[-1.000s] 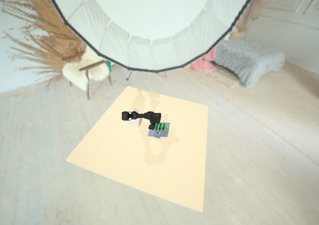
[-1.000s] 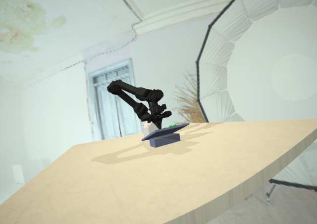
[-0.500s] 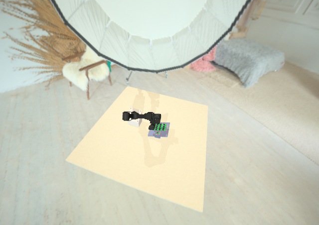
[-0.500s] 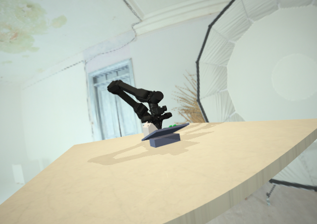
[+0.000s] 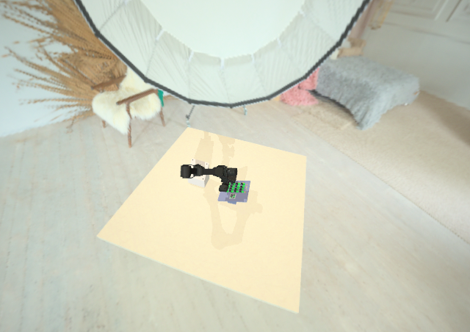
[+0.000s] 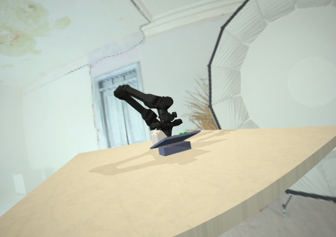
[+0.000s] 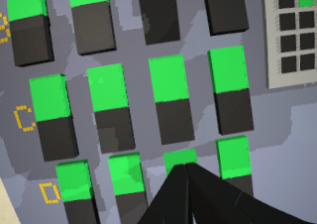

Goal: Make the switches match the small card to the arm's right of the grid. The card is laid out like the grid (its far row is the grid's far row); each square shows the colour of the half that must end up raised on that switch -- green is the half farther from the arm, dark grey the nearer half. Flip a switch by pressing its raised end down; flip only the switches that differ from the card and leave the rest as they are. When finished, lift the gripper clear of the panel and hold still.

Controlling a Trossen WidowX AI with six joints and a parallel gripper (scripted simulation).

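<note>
The tilted blue-grey panel [image 5: 224, 198] [image 6: 176, 140] [image 7: 282, 179] carries a grid of green and dark grey switches. The wrist view shows rows B, C and D, four switches each; row A is out of that view. My gripper [image 6: 170, 135] [image 7: 184, 172] is shut and empty. In the wrist view its tips overlap the third row D switch [image 7: 180, 158], hiding its dark half; contact cannot be told. The card [image 5: 232, 196] [image 7: 272, 65] is cut off at the right in the wrist view: its two visible columns show green only at the far row's second square, otherwise dark grey.
The panel rests on a blue block [image 6: 176, 148] on the pale table [image 5: 197, 241] [image 6: 130, 193]. The white arm base [image 6: 157, 138] stands close to the panel's near side. Yellow row letters lie left of the switches in the wrist view.
</note>
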